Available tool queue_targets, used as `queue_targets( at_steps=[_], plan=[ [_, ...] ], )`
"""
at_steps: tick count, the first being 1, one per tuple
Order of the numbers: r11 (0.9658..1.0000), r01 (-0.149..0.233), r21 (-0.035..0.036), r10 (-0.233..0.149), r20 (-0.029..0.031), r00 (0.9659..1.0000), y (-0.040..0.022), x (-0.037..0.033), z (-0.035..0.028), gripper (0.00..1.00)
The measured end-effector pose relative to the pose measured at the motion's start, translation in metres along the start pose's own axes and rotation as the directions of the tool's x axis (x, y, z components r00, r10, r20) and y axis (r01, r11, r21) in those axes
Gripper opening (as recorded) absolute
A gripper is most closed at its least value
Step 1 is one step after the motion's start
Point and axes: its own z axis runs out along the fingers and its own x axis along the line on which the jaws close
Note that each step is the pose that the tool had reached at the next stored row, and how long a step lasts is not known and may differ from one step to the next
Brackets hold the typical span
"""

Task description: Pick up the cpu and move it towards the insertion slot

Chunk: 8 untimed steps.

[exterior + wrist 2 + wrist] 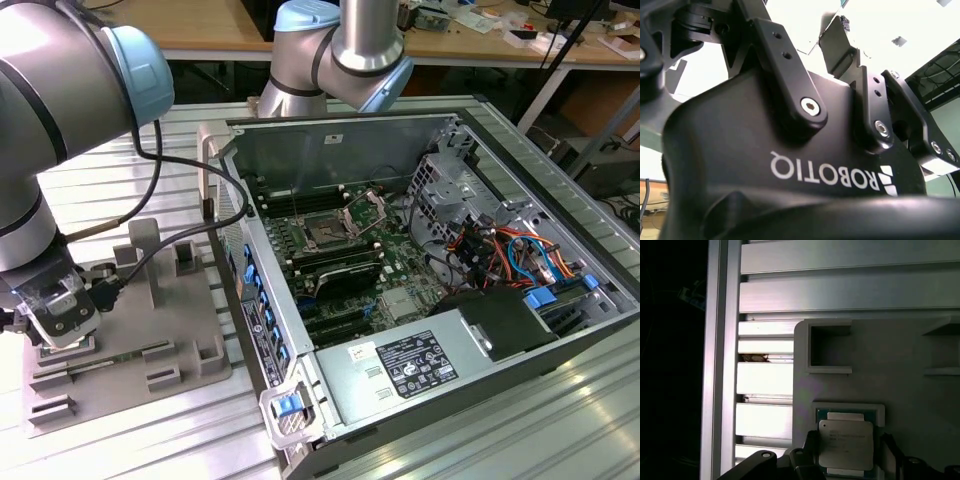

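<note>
The end effector (849, 456) is recorded low over the grey fixture plate (890, 385). Its dark fingers (811, 450) are spread, one on each side of the cpu (846, 440). Whether the fingers touch the chip's edges cannot be told. The cpu is found lying flat in a square recess of the plate, silvery top upward, with a green rim showing around it. A square pocket (829, 347) is noted in the plate just beyond the cpu. In the second wrist view the end effector's black body and linkage bars (790, 75) are shown against a bright ceiling.

In the exterior view the end effector (58, 325) is placed over the plate's edge at the exterior view's left. The plate is carried by the slatted aluminium counter (130, 440). The arm (50, 100) is seen above it, with a black cable (150, 170) looped alongside.

An open computer case (340, 150) is set just beside the plate, toward the exterior view's right. A power supply (410, 365) is noted at its near end. Between the long black memory slots (335, 272), the insertion slot (325, 236) is located on the motherboard, well apart from the cpu. Its metal retention plate (365, 208) appears raised. Wooden desks (200, 25) are seen farthest back.
</note>
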Motion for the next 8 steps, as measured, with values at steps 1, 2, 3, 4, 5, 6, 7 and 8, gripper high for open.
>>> queue_targets(
  at_steps=[1, 2, 3, 4, 5, 6, 7, 8],
  plan=[
    [1.0000, 0.000, -0.0001, 0.000, 0.0001, 1.0000, 0.0000, 0.0002, 0.0001, 0.61],
    [1.0000, 0.001, -0.0001, -0.001, 0.0001, 1.0000, 0.0000, 0.0002, 0.0003, 0.61],
    [1.0000, 0.001, 0.0000, -0.001, -0.0001, 1.0000, 0.0000, 0.0003, 0.0005, 0.61],
    [1.0000, 0.002, 0.0000, -0.002, -0.0001, 1.0000, 0.0000, 0.0004, 0.0007, 0.61],
    [1.0000, 0.004, 0.0000, -0.004, -0.0002, 1.0000, 0.0000, 0.0004, 0.0009, 0.61],
    [1.0000, 0.006, 0.0000, -0.006, -0.0002, 1.0000, 0.0000, 0.0004, 0.0013, 0.61],
    [1.0000, 0.007, 0.0000, -0.007, -0.0003, 1.0000, 0.0000, 0.0004, 0.0019, 0.61],
    [1.0000, 0.007, 0.0000, -0.007, -0.0003, 1.0000, -0.0001, 0.0004, 0.0026, 0.61]
  ],
)
